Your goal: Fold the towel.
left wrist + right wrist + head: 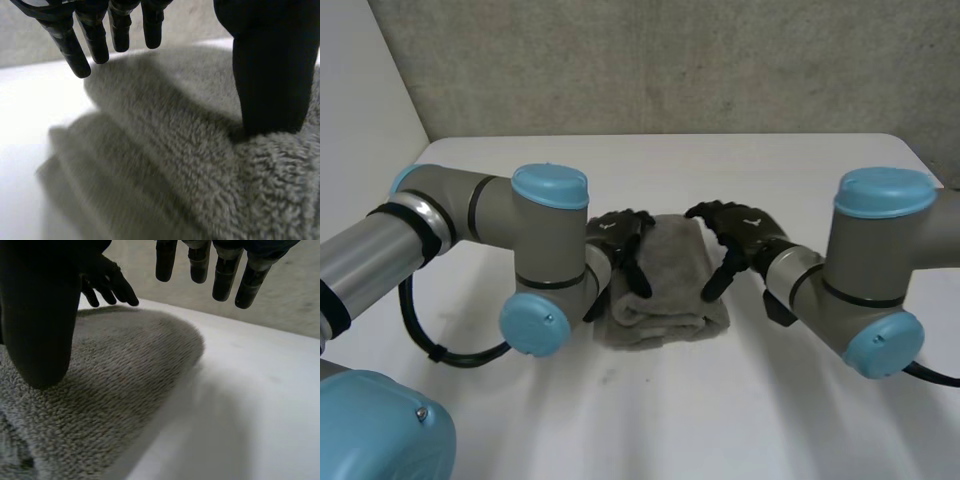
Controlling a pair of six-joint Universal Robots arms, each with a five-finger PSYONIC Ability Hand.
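A grey terry towel [665, 282] lies folded into a thick narrow bundle in the middle of the white table. My left hand [618, 238] hangs open over the bundle's left edge. Its fingers [100, 35] are straight above the towel [190, 165] and its thumb [272, 75] rests on the pile. My right hand [738, 240] is open at the towel's right edge, fingers pointing down beside it. In the right wrist view its fingers [220, 267] hang straight over bare table while the thumb [37, 330] stands over the towel [115, 385]. Neither hand grips cloth.
The white table [770, 400] spreads bare around the towel, with free room in front and behind it. A grey concrete wall [670, 60] rises behind the far edge. My left hand [107, 285] appears across the towel in the right wrist view.
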